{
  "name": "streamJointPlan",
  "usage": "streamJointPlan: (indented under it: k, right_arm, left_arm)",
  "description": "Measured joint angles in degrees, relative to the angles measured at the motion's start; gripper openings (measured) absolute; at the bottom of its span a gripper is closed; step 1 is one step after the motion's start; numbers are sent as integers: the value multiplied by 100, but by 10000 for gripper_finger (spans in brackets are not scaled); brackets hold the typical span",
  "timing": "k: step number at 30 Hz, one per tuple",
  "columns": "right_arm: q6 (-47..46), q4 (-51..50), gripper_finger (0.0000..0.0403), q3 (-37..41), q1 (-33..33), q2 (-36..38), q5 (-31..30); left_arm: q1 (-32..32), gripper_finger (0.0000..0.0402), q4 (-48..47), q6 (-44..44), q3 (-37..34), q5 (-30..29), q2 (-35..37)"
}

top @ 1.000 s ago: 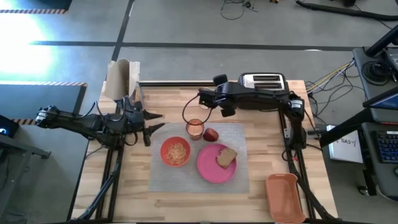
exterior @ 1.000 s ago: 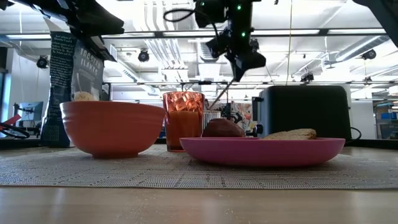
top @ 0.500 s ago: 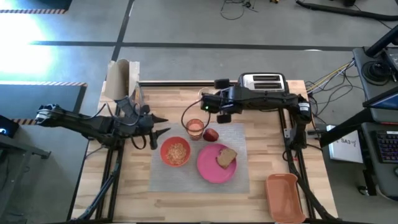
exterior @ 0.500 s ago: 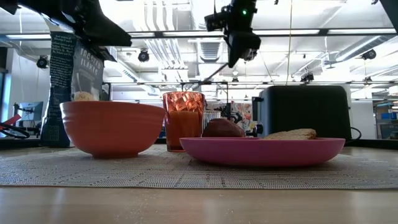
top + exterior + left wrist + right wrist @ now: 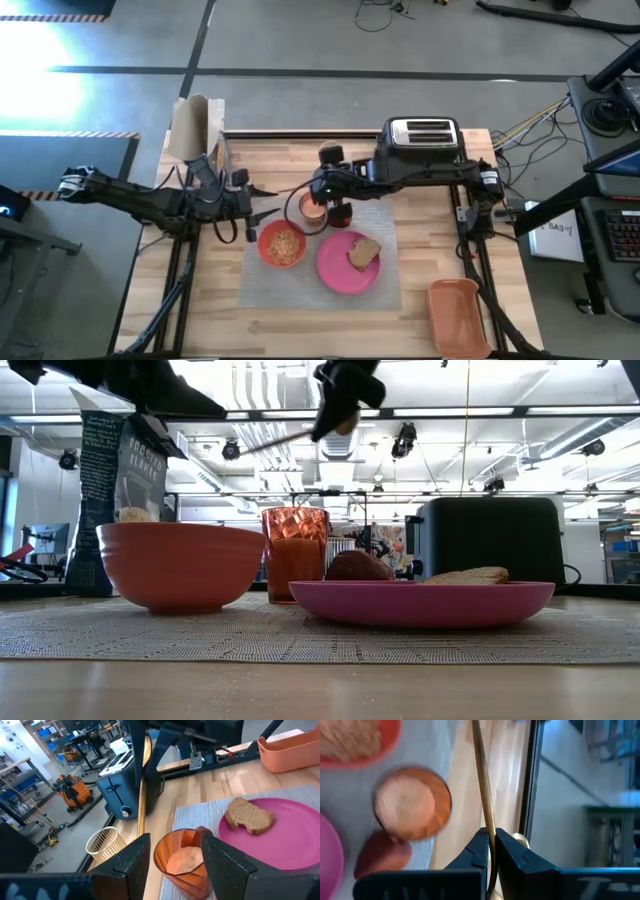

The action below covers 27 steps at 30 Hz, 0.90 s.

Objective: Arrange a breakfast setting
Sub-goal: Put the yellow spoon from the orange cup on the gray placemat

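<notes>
1. My right gripper (image 5: 490,851) is clamped on the spoon (image 5: 483,785), carried in the air above the glass (image 5: 313,207) at the placemat's (image 5: 385,285) far edge.
2. The spoon looks thin, stiff, light and probably slippery; I grip it at one end of its handle.
3. Its long axis runs across the table toward my left gripper (image 5: 172,865), which hovers open near the bowl (image 5: 283,244).

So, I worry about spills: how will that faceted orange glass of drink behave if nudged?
The faceted orange glass of drink looks taller than wide and fairly full, so it may tip and spill. It stands on the woven grey placemat, which probably grips it, favouring toppling over sliding.
</notes>
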<state>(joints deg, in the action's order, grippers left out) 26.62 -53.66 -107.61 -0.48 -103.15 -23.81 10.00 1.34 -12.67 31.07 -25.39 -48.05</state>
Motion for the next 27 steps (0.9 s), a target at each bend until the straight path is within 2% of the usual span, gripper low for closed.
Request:
streamJointPlan:
  k: [5, 9, 18, 27]
  right_arm:
    - [255, 455, 9, 0, 132, 0, 65]
    - [227, 517, 9, 0, 201, 0, 426]
    - [551, 944, 9, 0, 278, 0, 440]
    - [645, 1037, 9, 0, 310, -2, 772]
  left_arm:
    - [0, 160, 194, 78, 0, 0, -127]
    - [0, 160, 355, 161, 2, 2, -199]
    - [0, 160, 674, 267, 2, 4, -372]
    - [0, 160, 747, 416, 2, 4, -460]
